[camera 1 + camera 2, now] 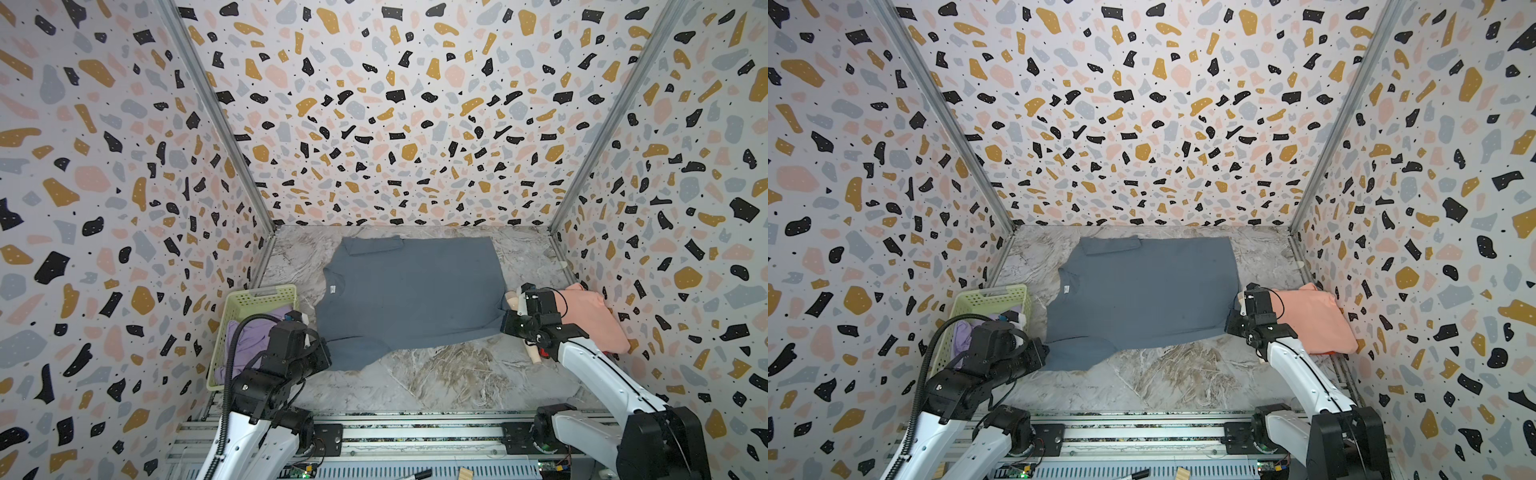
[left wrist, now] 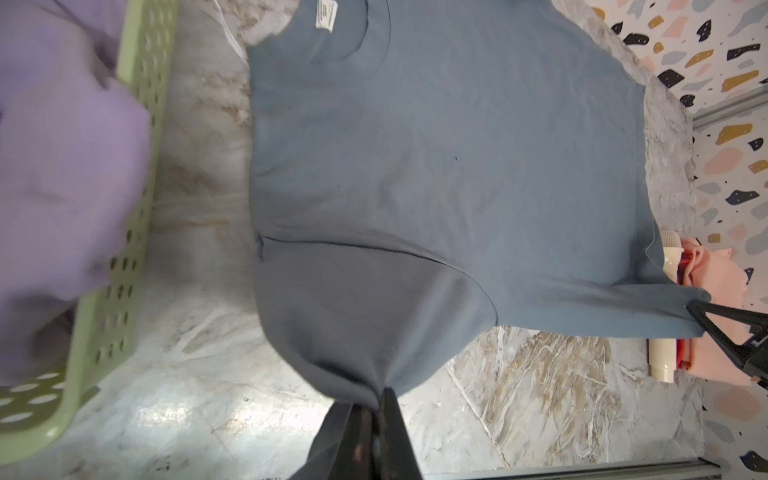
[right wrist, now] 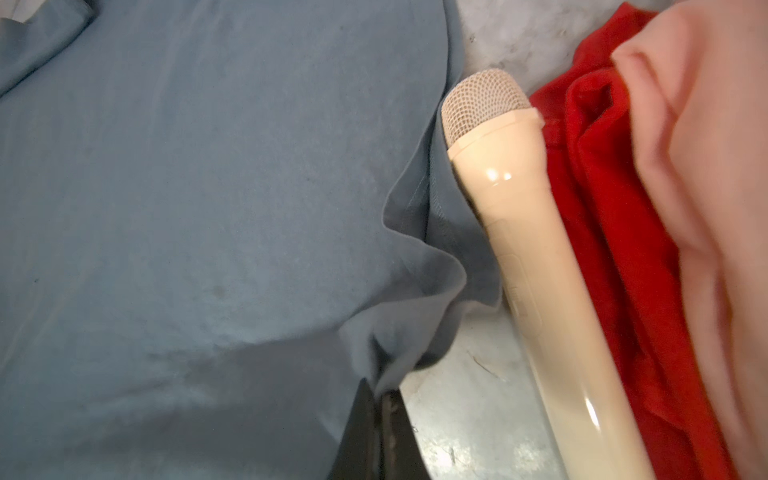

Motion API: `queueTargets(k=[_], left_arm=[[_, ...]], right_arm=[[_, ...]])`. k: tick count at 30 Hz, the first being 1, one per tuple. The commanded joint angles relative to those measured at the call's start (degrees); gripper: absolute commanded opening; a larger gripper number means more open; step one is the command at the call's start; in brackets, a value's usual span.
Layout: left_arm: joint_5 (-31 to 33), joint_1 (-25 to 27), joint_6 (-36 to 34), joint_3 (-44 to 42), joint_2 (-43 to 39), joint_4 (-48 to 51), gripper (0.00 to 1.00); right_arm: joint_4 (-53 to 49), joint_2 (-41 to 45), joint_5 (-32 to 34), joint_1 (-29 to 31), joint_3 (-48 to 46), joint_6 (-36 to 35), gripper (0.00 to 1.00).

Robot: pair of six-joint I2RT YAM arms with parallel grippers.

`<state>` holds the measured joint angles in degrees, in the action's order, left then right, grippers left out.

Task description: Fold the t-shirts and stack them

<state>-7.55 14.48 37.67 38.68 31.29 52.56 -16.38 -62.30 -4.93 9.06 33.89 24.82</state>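
Mid-table on the grey marble-patterned tabletop (image 1: pixel 436 374): slate blue-grey soft cloth t-shirt (image 1: pixel 411 291), spread nearly flat; collar and small white neck label (image 1: pixel 332 289) toward the left of both top views, hem toward the right; long axis side to side across the table, far sleeve (image 1: pixel 374 245) already tucked in over the body; left gripper (image 2: pixel 383 394) pinched fully shut on the near sleeve; right gripper (image 3: pixel 375 386) likewise clamped shut on the near hem corner, just beside a cream plastic toy microphone (image 3: pixel 540 270); near edge drawn taut between the two and seemingly raised a little off the surface; judged as the near edge being drawn straight, about to be let go; next, probably: opening both grippers, keeping the edge straight and letting it down on the near side, without dragging the body or knocking the microphone; beyond the microphone, folded salmon pink shirt (image 1: pixel 594 316) lying on a red shirt (image 3: pixel 602 208), the stack to join; crumpled lilac shirt (image 1: pixel 249 336) waiting in the pale green plastic lattice basket (image 1: pixel 259 293) at the left
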Motion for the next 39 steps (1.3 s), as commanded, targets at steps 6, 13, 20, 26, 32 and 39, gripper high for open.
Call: queueTargets(k=[6,13,20,26,32,39], left_arm=[[-3.3,0.0,-4.9,2.5,7.4,-8.2,0.00],[-13.7,0.1,-7.4,4.0,6.3,-4.3,0.00],[-19.7,0.1,-9.1,14.9,4.8,-2.3,0.40],[2.9,0.0,-9.6,16.6,9.5,1.3,0.38],[-6.8,0.4,-7.3,8.9,10.3,-8.9,0.36],[-10.2,10.1,1.1,-4.5,7.3,-20.0,0.39]], right_arm=[[0.1,-0.1,-0.8,-0.1,1.6,0.7,0.00],[-8.3,-0.6,2.3,0.0,2.9,0.3,0.00],[-16.5,2.2,12.6,-0.2,12.9,0.5,0.59],[-11.2,3.3,7.3,-0.2,15.9,-1.0,0.61],[-5.2,4.6,-1.2,1.1,11.8,0.6,0.60],[-1.1,3.6,-3.7,3.2,6.1,2.5,0.60]])
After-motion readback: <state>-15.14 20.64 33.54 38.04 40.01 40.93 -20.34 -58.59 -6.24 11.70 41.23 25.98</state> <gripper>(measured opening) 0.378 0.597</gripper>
